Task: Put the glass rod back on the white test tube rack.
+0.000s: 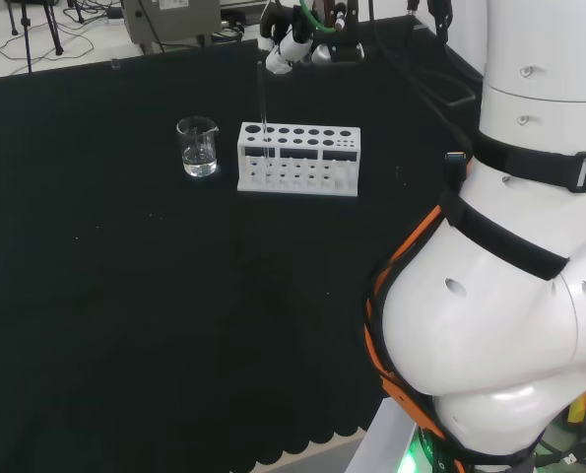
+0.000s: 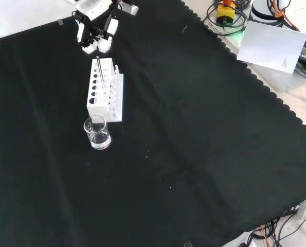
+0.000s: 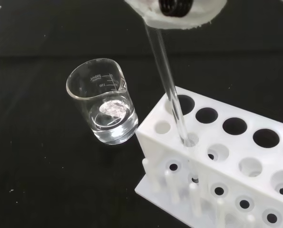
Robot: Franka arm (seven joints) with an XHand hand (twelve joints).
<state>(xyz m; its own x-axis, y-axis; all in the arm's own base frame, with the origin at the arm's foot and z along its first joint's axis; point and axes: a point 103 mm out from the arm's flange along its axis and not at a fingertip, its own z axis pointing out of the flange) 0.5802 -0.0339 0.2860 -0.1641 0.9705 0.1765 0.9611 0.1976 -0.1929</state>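
— Where's the black and white robot hand (image 1: pixel 291 44) right now?

— Above the left end of the one white plastic test tube rack (image 1: pixel 299 160), as the head view shows it. Its fingers are just clear of the top of a single thin clear glass rod (image 1: pixel 263 97).

— And the rod itself?

— It stands nearly upright. In the wrist view the clear rod (image 3: pixel 168 85) runs down into one of the small holes at the rack's (image 3: pixel 236 156) end, the end nearest the beaker; its lower tip is already inside the hole.

— How many vessels on the cloth?

— One that I can make out plainly: a small clear glass beaker (image 1: pixel 197 147) with a little clear liquid in the bottom. It stands just beside the rack, not touching it, to the left in the head view. In the front view the beaker (image 2: pixel 97 133) sits nearer the camera than the rack (image 2: pixel 106 90), with the hand (image 2: pixel 95 32) beyond the rack's far end.

— And what is underneath?

— One black cloth (image 2: pixel 194 144) covering the bench.
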